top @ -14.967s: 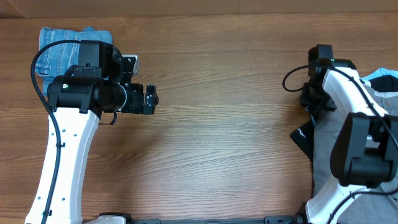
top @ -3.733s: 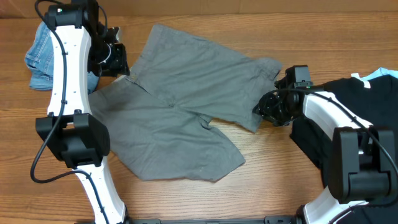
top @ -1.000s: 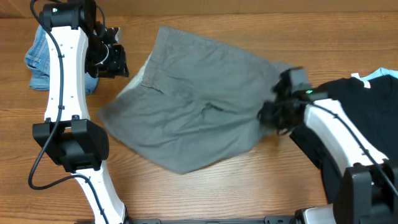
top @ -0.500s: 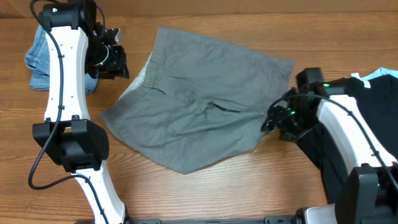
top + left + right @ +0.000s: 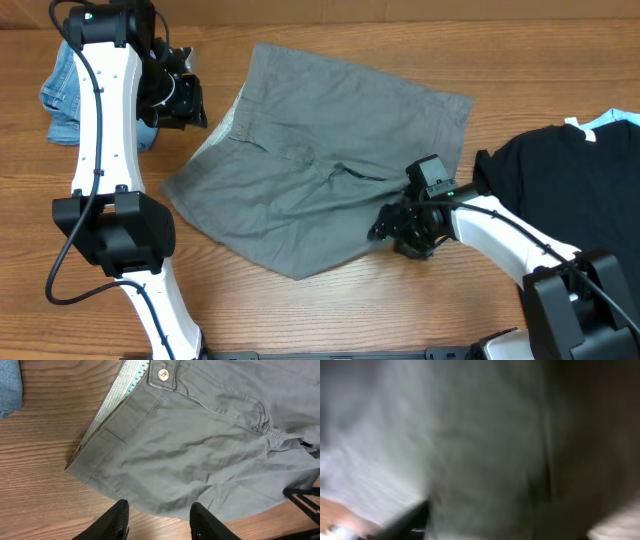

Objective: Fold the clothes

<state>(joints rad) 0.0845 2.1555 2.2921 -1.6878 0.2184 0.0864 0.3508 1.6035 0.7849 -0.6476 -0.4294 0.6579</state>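
Observation:
The grey-olive shorts (image 5: 320, 160) lie spread open, legs side by side, in the middle of the table, waistband to the left. My left gripper (image 5: 188, 100) hovers beside the waistband. In the left wrist view it (image 5: 160, 522) is open above bare wood, with the shorts (image 5: 200, 450) and their button (image 5: 162, 374) just ahead. My right gripper (image 5: 395, 228) sits low at the shorts' lower right hem. The right wrist view is blurred: grey cloth (image 5: 485, 450) fills it, one dark finger (image 5: 405, 520) shows at lower left, and its jaws cannot be made out.
A light-blue denim garment (image 5: 65, 90) lies at the far left behind the left arm, also showing at the edge of the left wrist view (image 5: 9, 385). A black t-shirt (image 5: 570, 190) with a pale-blue collar covers the right side of the table.
The right gripper left the shorts' right hem and swept down and left to their lower right edge. The shorts settled flat. The left arm has moved across and slightly down.

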